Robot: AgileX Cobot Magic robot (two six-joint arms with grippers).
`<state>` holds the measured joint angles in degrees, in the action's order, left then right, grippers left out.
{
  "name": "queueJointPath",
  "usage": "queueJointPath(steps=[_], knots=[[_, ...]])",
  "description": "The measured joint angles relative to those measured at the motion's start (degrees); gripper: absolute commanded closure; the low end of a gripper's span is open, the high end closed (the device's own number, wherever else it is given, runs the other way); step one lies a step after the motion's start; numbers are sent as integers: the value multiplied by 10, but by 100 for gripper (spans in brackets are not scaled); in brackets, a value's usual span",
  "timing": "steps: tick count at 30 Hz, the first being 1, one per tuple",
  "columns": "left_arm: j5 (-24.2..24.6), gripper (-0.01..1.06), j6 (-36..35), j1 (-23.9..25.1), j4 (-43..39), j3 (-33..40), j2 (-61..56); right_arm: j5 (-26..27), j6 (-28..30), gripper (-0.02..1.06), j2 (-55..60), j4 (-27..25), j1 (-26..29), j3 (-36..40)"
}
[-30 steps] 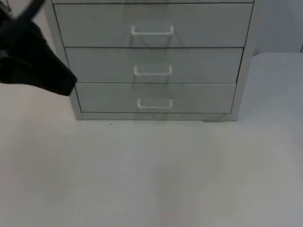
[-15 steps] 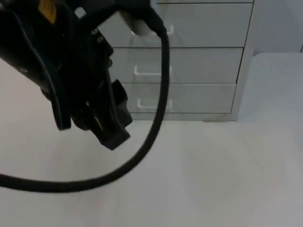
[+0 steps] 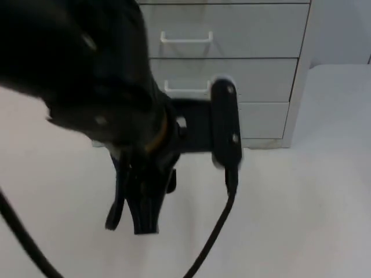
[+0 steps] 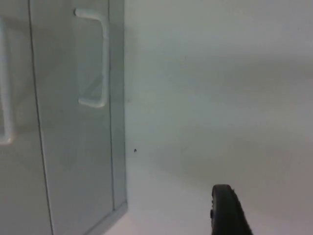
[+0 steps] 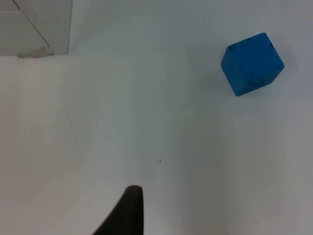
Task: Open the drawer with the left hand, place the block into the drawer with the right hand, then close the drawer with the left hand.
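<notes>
A grey cabinet [image 3: 301, 87] with three shut drawers and white handles stands at the back of the table. Its top handle [image 3: 186, 39] is plain to see, while my left arm covers part of the middle handle [image 3: 185, 88] and the bottom drawer's front. My left gripper [image 3: 128, 225] hangs open over the bare table in front of the cabinet, holding nothing. In the left wrist view a drawer handle [image 4: 98, 56] lies close by, with one fingertip [image 4: 226, 210] over the table. A blue block [image 5: 253, 63] rests on the table in the right wrist view, well away from the right fingertip [image 5: 129, 205].
The white table [image 3: 301, 220] stretches in front of and to the right of the cabinet. The cabinet's lower corner [image 5: 34, 29] appears in the right wrist view, far from the block.
My left arm has swung in from the upper left, across the cabinet front, and its gripper now hangs lower over the table in front of the drawers.
</notes>
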<state>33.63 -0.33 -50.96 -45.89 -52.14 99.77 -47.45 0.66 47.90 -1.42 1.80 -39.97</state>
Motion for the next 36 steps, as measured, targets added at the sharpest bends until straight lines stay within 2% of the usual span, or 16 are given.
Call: queueJointPath(steps=[3, 4, 8, 9, 11, 13, 14, 16, 25, 30, 32, 36], knots=[[-17, 61, -83, -1, -138, 0, 57, 1, 0, -1, 0, 0, 0, 0], [-17, 61, -83, -1, -138, 0, 57, 1, 0, -1, 0, 0, 0, 0], [-60, 61, -209, -1, -299, 0, 103, 2, 0, -1, 0, 0, 0, 0], [-60, 61, -209, -1, -299, 0, 103, 2, 0, -1, 0, 0, 0, 0], [-64, 61, -287, -1, -384, -1, 124, 3, 0, -1, 0, 0, 0, 0], [-47, 61, -355, -1, -460, -7, 145, 3, 0, -1, 0, 0, 0, 0], [-47, 61, -355, -1, -460, -7, 145, 3, 0, -1, 0, 0, 0, 0], [-33, 61, -412, 1, -511, -24, 171, 3, 0, -1, 0, 0, 0, 0], [-39, 61, -457, 48, -534, -69, 210, 0, 0, -1, 0, 0, 0, 0], [-77, 61, -461, 79, -537, -92, 211, 0, 0, -1, 0, 0, 0, 0], [-106, 61, -462, 95, -538, -107, 213, -2, 0, -1, 0, 0, 0, 0], [-114, 61, -456, 103, -539, -119, 227, -3, 0, -1, 0, 0, 0, 0]])
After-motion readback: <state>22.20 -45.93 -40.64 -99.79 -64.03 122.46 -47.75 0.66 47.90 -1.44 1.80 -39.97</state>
